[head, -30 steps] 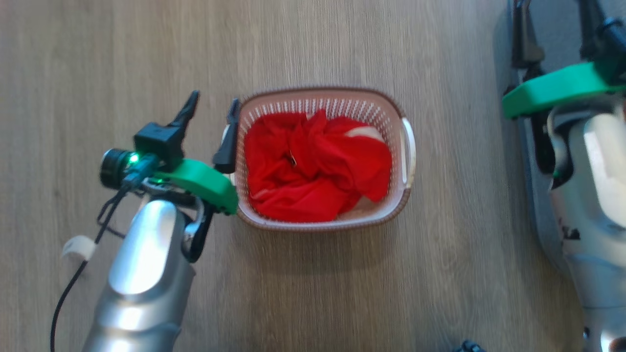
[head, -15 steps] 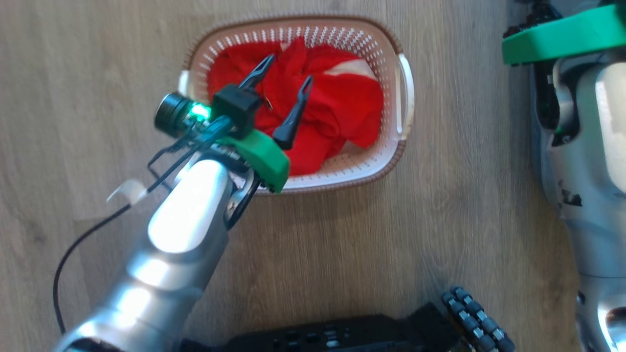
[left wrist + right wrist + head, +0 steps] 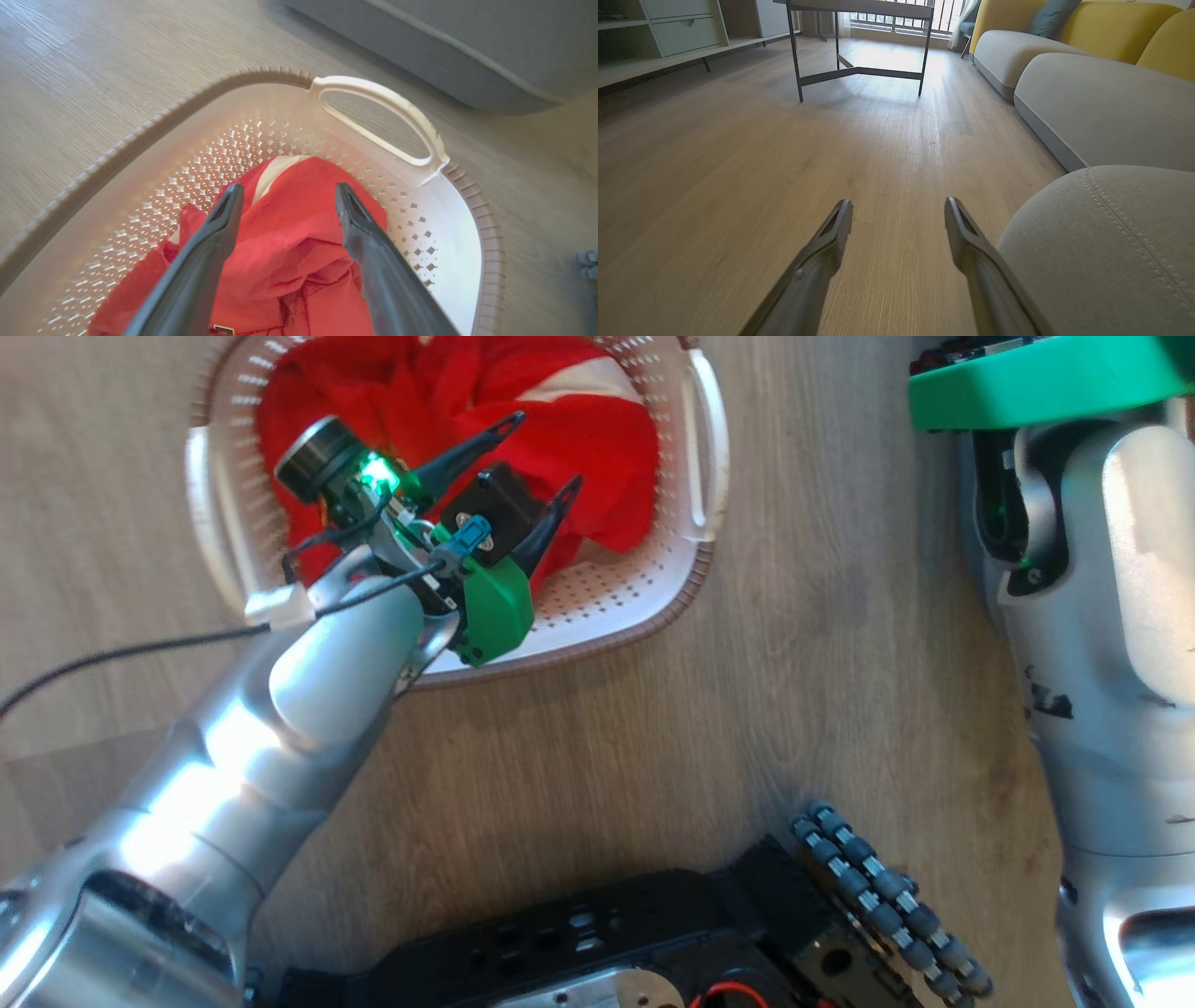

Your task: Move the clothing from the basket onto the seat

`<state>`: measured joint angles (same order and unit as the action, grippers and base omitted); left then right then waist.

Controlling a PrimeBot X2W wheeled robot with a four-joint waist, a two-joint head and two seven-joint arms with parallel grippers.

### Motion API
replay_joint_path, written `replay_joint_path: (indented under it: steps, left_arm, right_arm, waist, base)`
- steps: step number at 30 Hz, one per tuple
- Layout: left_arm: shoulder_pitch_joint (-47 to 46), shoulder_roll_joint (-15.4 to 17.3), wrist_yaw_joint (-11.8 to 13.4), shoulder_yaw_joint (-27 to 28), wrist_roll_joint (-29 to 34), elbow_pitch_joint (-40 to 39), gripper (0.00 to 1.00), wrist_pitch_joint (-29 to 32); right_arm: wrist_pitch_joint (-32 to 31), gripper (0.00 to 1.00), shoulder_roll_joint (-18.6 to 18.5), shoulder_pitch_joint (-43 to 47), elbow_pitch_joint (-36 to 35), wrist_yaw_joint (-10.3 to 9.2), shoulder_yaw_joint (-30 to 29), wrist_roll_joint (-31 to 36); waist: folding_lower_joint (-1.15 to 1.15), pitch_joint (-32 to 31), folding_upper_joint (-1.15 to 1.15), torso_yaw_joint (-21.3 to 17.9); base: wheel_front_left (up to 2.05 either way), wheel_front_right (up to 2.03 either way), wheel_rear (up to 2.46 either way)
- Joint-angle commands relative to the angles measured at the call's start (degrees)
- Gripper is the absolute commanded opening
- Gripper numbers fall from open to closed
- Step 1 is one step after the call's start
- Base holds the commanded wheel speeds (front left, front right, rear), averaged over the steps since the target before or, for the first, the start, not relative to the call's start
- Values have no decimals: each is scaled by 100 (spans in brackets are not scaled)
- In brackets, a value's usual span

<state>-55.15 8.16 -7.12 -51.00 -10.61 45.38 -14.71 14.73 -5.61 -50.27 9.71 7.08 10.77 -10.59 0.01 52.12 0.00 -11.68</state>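
Note:
The red clothing (image 3: 579, 439) lies bunched in the cream basket (image 3: 607, 602) on the wooden floor, with a white part showing near the top. My left gripper (image 3: 548, 450) hangs open just above the pile, inside the rim, holding nothing. In the left wrist view its fingers (image 3: 288, 186) straddle the clothing (image 3: 299, 242), pointing at the basket's (image 3: 460, 242) white handle. Beyond that lies the grey seat (image 3: 444, 42). My right gripper (image 3: 899, 202) stands open and empty low over the floor, with the seat's (image 3: 1101, 252) stitched corner just to its right.
My black base (image 3: 597, 943) with its roller wheel (image 3: 887, 896) sits near the basket. The right forearm (image 3: 1102, 616) stands at the right edge. Farther off are a dark-legged table (image 3: 859, 70), more grey cushions with yellow backs (image 3: 1087, 93) and a shelf unit (image 3: 668, 28).
The head camera has tipped down, shifting the whole picture. My left gripper has gone from beside the basket's left handle to over the clothing inside it, still open. The right gripper stays open.

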Motion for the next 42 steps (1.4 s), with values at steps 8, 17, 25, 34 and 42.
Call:
replay_joint_path:
  steps: [8,17,25,34,42]
  left_arm:
    - [-683,192,-36,-799,-114,887,100,-29]
    - [-1289,120,-27,-1250,-17,2036,100,86]
    - [-1349,-121,-29,-1233,-220,2604,100,486]
    - [-1268,-247,-34,-1120,-562,2724,0,460]
    - [-949,-433,-23,-911,-915,2469,0,36]
  right_arm:
    - [27,100,214,102,-281,41,44,-107]
    - [27,100,268,131,-379,41,68,-236]
    - [27,100,272,155,-405,41,56,-331]
    - [27,100,272,155,-324,41,42,-281]
    - [27,100,240,296,-183,41,-48,-96]
  waist:
    - [-1,419,0,-449]
    - [-1,631,0,-644]
    - [-1,638,0,-629]
    - [-1,484,0,-558]
    - [-1,-88,0,-259]
  base:
    - [0,0,0]
    - [0,0,0]
    - [0,0,0]
    - [0,0,0]
    - [0,0,0]
